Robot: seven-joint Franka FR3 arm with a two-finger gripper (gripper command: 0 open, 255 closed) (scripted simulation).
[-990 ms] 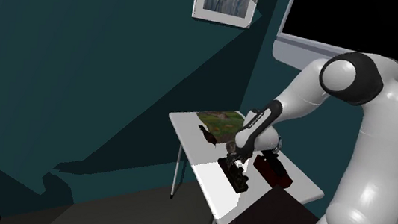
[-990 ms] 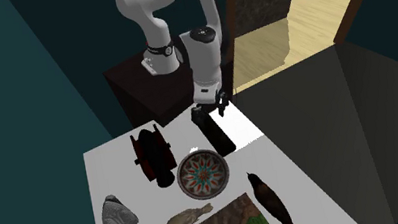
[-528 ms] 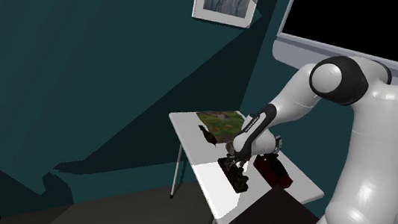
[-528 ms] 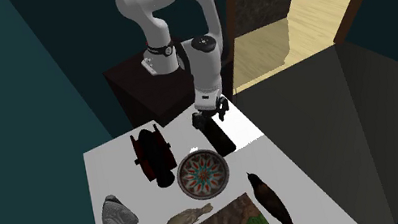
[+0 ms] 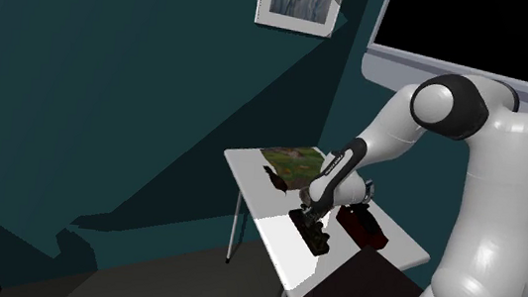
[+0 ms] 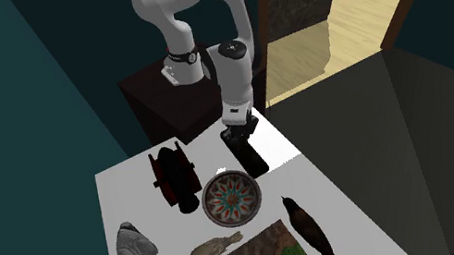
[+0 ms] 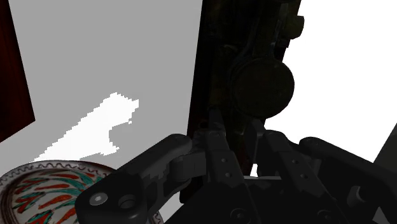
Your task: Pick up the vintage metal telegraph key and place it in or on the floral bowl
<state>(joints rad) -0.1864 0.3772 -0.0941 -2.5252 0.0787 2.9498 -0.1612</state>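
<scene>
Robot arm's tool [image 6: 240, 135] is down at the table end nearest the stand. Its black fingers [image 7: 219, 160] pinch the near end of the dark telegraph key [image 6: 252, 157], which lies flat on the white table [image 6: 133, 197]. In the second exterior view, the floral bowl [image 6: 230, 196] sits at the key's 7 o'clock, just beside it but not touching. A dark red wooden piece [image 6: 175, 179] lies at the bowl's 10 o'clock and a grey figure [image 6: 133, 243] at its 8 o'clock. A tan bird figurine [image 6: 209, 252] lies at its 7 o'clock and a dark bird [image 6: 309, 229] at its 4 o'clock.
</scene>
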